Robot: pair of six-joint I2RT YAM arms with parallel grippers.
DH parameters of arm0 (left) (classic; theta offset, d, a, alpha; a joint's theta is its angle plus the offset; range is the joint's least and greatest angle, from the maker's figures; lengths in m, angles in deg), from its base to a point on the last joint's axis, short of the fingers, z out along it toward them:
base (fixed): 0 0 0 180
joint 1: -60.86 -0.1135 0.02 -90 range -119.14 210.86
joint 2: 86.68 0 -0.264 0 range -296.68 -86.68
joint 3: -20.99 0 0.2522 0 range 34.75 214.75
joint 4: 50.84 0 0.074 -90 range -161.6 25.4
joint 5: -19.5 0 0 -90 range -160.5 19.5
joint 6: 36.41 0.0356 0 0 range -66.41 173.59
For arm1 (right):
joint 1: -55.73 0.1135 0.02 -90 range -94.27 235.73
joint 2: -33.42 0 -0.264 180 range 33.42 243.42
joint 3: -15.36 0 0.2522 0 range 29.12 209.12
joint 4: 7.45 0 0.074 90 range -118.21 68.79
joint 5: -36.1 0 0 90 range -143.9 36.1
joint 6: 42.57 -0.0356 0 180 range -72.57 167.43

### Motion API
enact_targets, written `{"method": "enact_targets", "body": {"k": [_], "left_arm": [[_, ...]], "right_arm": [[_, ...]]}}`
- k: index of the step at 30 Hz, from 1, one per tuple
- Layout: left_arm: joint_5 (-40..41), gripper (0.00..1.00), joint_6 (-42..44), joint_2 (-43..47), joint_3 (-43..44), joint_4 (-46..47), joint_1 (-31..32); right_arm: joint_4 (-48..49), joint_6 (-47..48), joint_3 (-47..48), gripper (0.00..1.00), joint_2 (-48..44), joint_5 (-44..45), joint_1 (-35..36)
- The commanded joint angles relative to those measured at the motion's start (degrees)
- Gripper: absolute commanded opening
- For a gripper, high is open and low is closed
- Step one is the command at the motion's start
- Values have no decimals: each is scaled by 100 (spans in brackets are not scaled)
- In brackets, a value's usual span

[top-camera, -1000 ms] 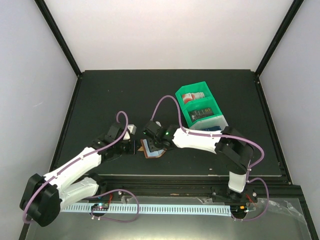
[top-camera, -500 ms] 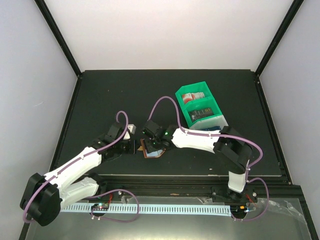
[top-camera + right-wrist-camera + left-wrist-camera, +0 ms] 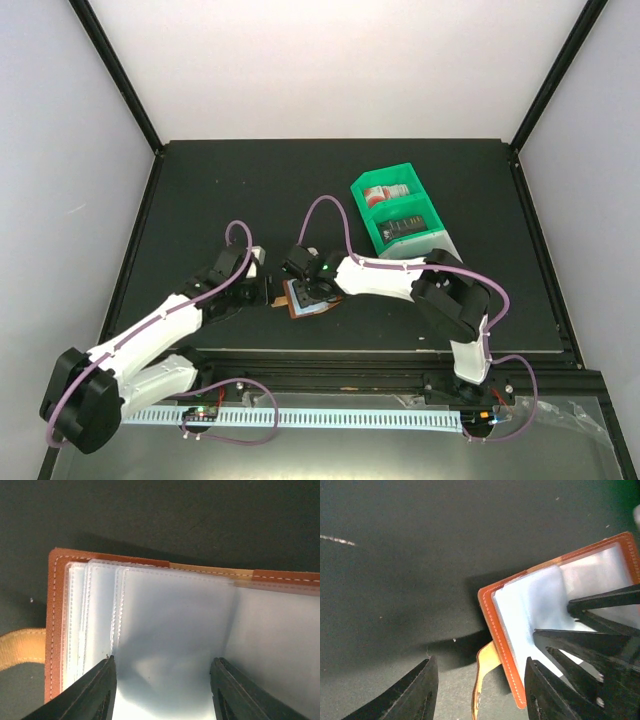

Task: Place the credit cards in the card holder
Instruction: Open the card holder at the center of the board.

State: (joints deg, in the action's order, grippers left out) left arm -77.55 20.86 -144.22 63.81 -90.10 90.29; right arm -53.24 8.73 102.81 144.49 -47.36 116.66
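Observation:
The brown card holder [image 3: 310, 303] lies spread flat on the black table between the two arms, its clear sleeves [image 3: 170, 625] facing up. My right gripper [image 3: 162, 680] is open, and its fingertips straddle the topmost sleeve and rest on it. My left gripper [image 3: 480, 690] is open at the holder's left edge [image 3: 502, 635]. The tan snap tab [image 3: 485, 677] and the holder's corner sit between its jaws, untouched. In the top view the left gripper [image 3: 268, 292] and right gripper [image 3: 302, 288] nearly meet. Credit cards, a red-and-white one [image 3: 385, 193] and a dark one [image 3: 405, 226], lie in the tray.
A green-and-white divided plastic tray [image 3: 362, 210] stands right of centre, behind the right arm. The right arm's purple cable [image 3: 325, 205] arches above the holder. The right gripper's black fingers [image 3: 600, 630] crowd the right side of the left wrist view.
My left gripper has stayed open beside the holder's left edge. The right arm has shifted slightly left over the sleeves.

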Motion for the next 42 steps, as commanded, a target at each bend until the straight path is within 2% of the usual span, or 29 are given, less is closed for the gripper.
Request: {"method": "enact_targets", "body": {"k": [1,3,6,11,15,30,42], "left_arm": [[-209,49,-176,348,41,244,-56],[-471,44,-252,457,-10,477,-60],[-745,32,-374,502,-139,843,-69],[-1308,16,-638,243,-411,1671,-87],[-1526,8,-714,-139,-513,2135,-91],[-1781,1,-874,-1389,-790,3147,-88],[-1597,2,-773,-2190,-745,3091,-88]], "right_arm": [[-141,-102,113,52,151,310,-13],[-101,-123,91,50,138,317,-11],[-38,-170,60,48,108,379,-14],[109,-251,-48,43,108,369,-9],[277,-307,-175,42,83,321,-10],[456,-614,-381,37,-3,419,-28],[512,-760,-439,35,-23,596,-28]]}}
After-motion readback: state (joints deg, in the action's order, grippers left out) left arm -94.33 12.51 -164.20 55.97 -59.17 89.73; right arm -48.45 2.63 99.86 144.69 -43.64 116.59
